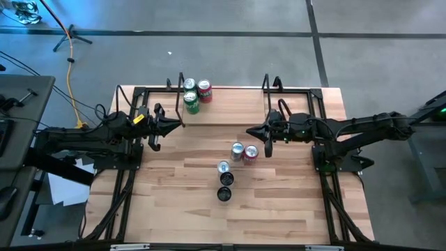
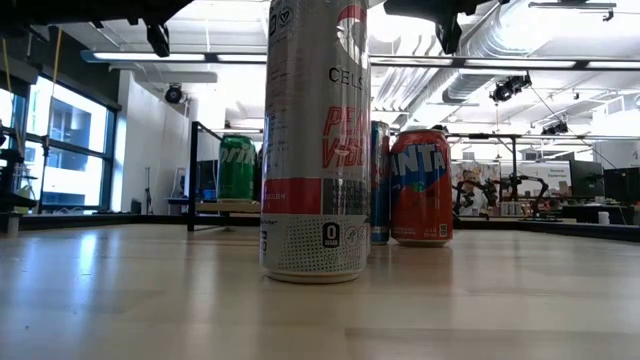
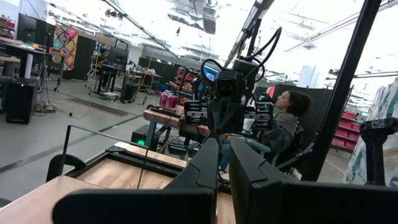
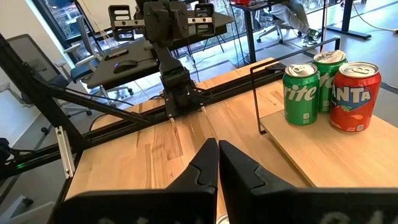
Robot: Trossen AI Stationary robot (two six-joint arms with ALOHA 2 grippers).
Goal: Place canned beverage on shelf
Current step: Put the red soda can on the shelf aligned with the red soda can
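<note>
Low view partly hides shelf (image 1: 230, 104); high view shows it.

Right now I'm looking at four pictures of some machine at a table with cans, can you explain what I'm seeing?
It is a robot with two dark arms at a wooden table. One picture looks down from above, one looks level across the tabletop, and two come from cameras on the wrists. The left gripper and right gripper are both shut and hold nothing. Three cans stand on the shelf at the far edge. Five more cans wait mid-table. A person sits in the room behind.
</note>
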